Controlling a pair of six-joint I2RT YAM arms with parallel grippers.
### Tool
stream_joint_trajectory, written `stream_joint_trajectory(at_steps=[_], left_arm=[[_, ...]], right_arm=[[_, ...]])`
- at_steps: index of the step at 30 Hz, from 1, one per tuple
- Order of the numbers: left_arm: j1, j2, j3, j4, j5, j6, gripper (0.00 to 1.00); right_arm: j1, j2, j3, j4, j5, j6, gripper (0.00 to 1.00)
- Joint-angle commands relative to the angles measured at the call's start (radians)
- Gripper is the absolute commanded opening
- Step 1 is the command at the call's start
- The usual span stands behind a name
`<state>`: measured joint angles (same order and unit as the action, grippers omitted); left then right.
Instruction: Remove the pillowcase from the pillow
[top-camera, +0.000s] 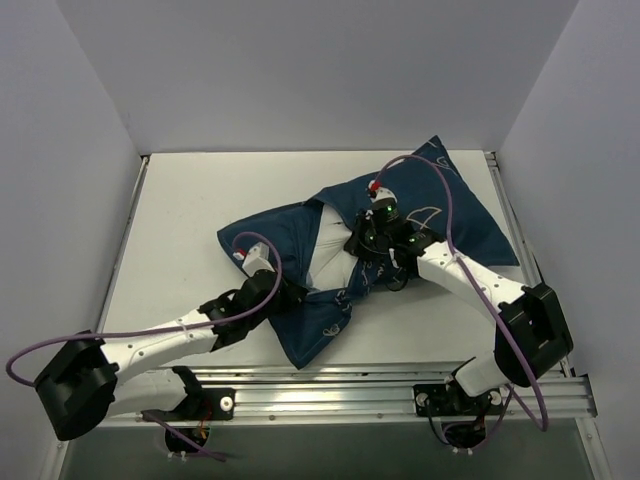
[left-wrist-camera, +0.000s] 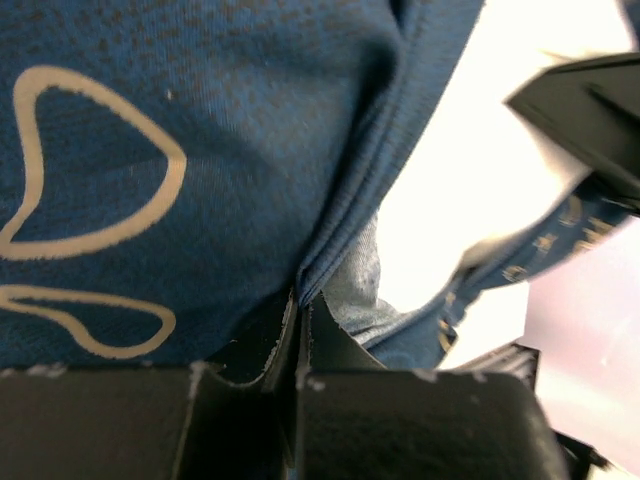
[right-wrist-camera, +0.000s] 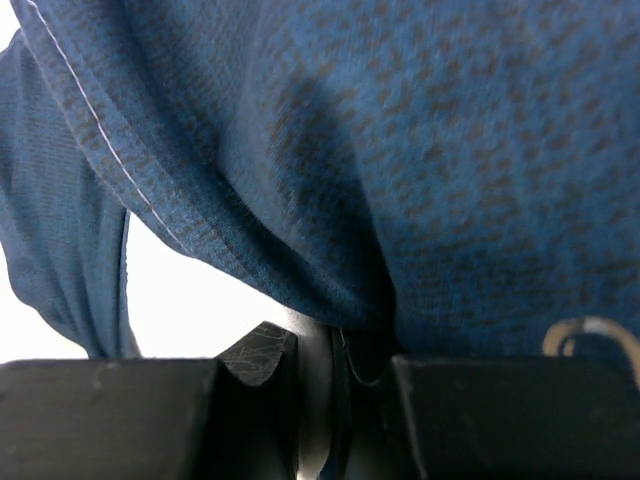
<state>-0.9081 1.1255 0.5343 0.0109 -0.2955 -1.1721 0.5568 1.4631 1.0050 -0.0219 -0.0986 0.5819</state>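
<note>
Table: navy pillowcase sprawls from the far-right corner toward the middle of the near edge. White pillow shows through its opening, mid-table. Left gripper clamped on pillowcase hem; right gripper clamped on a pillowcase fold.

The pillowcase is matt, finely woven cloth

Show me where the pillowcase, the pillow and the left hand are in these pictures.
pillowcase (top-camera: 470, 225): top view, the navy cloth at its far right end.
pillow (top-camera: 325, 258): top view, the bare white patch in the opening.
left hand (left-wrist-camera: 300, 310): left wrist view, between fingertips shut on the pillowcase hem.
</note>
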Motion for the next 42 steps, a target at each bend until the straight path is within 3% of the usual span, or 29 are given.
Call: stream_joint_trajectory(at_steps=[1, 5, 7, 8, 11, 14, 20, 26, 31, 37, 42], left_arm=[[-0.009, 0.140, -0.039, -0.218, 0.059, 0.058, 0.02], [-0.002, 0.282, 0.064, -0.174, 0.046, 0.155, 0.02], [0.003, 0.341, 0.120, -0.157, 0.026, 0.198, 0.02], [0.006, 0.352, 0.136, -0.151, 0.015, 0.234, 0.02], [0.017, 0.370, 0.168, -0.111, 0.010, 0.285, 0.02], [0.032, 0.359, 0.182, -0.095, -0.007, 0.322, 0.02], [0.043, 0.332, 0.190, -0.101, -0.005, 0.344, 0.02], [0.043, 0.292, 0.165, -0.095, 0.001, 0.324, 0.02], [0.043, 0.269, 0.138, -0.081, 0.004, 0.307, 0.02], [0.043, 0.272, 0.119, -0.069, 0.010, 0.293, 0.02], [0.043, 0.278, 0.105, -0.060, 0.015, 0.284, 0.02]], right_arm=[[-0.103, -0.052, -0.008, 0.138, 0.214, -0.045, 0.00], [-0.025, -0.093, -0.063, 0.131, 0.123, -0.141, 0.01], [0.049, -0.130, -0.072, 0.105, 0.126, -0.195, 0.12], [0.072, -0.145, -0.075, 0.077, 0.132, -0.208, 0.26], [0.136, -0.210, -0.074, 0.028, 0.152, -0.238, 0.46], [0.195, -0.268, -0.037, -0.038, 0.168, -0.280, 0.55], [0.301, -0.281, 0.033, -0.084, 0.186, -0.307, 0.58], [0.310, -0.195, -0.028, -0.006, 0.232, -0.281, 0.46], [0.307, -0.103, -0.092, 0.081, 0.237, -0.260, 0.46], [0.285, -0.044, -0.169, 0.129, 0.322, -0.200, 0.72], [0.259, -0.015, -0.215, 0.154, 0.364, -0.172, 0.82]])
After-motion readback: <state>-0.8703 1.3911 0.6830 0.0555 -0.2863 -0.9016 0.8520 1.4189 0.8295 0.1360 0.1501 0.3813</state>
